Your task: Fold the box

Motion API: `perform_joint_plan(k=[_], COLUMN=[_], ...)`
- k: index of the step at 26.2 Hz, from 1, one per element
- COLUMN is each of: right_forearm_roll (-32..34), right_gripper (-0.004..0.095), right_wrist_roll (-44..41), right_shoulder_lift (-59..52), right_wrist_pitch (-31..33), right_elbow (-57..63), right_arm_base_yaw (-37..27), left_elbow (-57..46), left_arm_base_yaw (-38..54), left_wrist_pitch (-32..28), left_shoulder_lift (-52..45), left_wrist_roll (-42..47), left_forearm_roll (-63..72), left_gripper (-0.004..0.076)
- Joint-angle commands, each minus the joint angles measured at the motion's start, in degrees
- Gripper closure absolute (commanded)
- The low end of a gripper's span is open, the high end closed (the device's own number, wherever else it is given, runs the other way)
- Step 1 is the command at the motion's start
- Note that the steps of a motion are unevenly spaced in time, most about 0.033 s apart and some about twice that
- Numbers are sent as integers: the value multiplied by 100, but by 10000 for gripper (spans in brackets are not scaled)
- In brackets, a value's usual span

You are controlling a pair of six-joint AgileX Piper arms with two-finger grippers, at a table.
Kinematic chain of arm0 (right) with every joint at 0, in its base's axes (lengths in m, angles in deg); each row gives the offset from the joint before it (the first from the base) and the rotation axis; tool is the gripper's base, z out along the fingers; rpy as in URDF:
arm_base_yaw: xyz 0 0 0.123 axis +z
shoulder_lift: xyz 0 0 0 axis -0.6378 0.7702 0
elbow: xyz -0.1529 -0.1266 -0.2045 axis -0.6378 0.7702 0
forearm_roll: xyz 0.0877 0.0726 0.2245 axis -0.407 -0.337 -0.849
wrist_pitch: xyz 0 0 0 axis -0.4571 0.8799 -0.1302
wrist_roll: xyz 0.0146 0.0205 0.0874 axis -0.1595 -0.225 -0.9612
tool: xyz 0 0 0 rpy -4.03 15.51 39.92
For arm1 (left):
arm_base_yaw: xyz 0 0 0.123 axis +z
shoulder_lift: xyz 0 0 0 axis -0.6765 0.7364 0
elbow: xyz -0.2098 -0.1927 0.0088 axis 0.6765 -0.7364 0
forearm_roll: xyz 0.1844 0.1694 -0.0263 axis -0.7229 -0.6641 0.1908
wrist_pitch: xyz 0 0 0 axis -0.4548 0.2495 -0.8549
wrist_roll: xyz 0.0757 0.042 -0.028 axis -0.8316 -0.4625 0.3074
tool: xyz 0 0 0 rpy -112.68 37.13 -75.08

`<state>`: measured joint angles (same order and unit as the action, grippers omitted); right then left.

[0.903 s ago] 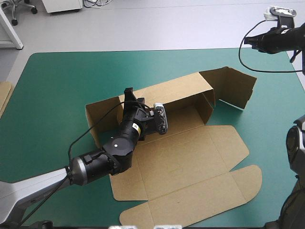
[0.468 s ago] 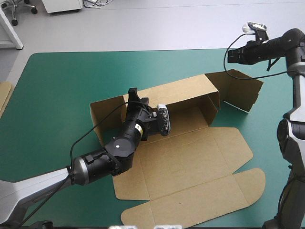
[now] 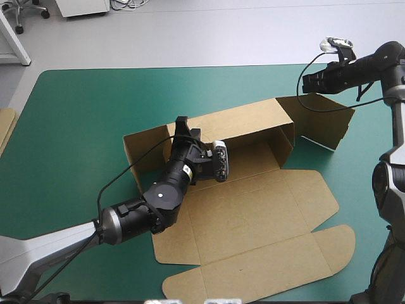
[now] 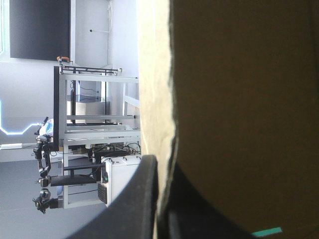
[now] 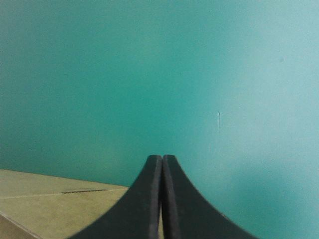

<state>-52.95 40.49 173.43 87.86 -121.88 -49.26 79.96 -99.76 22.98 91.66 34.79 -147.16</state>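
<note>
The brown box [image 3: 253,215] lies in the middle of the table [image 3: 76,126], far wall raised. The left claw [image 3: 182,128] pinches that wall's top edge. The right claw [image 3: 307,82], pressed together and empty, hovers near the far right corner.

Brown box [image 4: 239,99] wall, left claw [image 4: 162,168] gripping it

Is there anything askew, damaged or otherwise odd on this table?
No damage shows. The brown cardboard box lies turned at an angle to the edges of the teal-green table cover, and its right end flap stands splayed outward, not tucked in. The left gripper pinches the raised back wall.
</note>
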Motion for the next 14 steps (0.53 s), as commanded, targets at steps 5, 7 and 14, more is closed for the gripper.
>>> perform_joint_plan(k=[5,7,14], right_forearm_roll=[157,158,-465], right_gripper=[928,928,928], right_wrist_roll=[289,300,782], right_shoulder_lift=[-1045,-1193,-1913], right_wrist_pitch=[41,41,41], right_elbow=[746,968,2080], right_arm_base_yaw=[-62,-121,-587], left_elbow=[127,127,127], left_arm_base_yaw=[31,89,118], left_wrist_pitch=[-159,-174,-502], left_shoulder_lift=[-171,-171,-163], left_wrist_roll=[136,136,145], left_forearm_roll=[-422,-436,-757], left_gripper=[734,734,734])
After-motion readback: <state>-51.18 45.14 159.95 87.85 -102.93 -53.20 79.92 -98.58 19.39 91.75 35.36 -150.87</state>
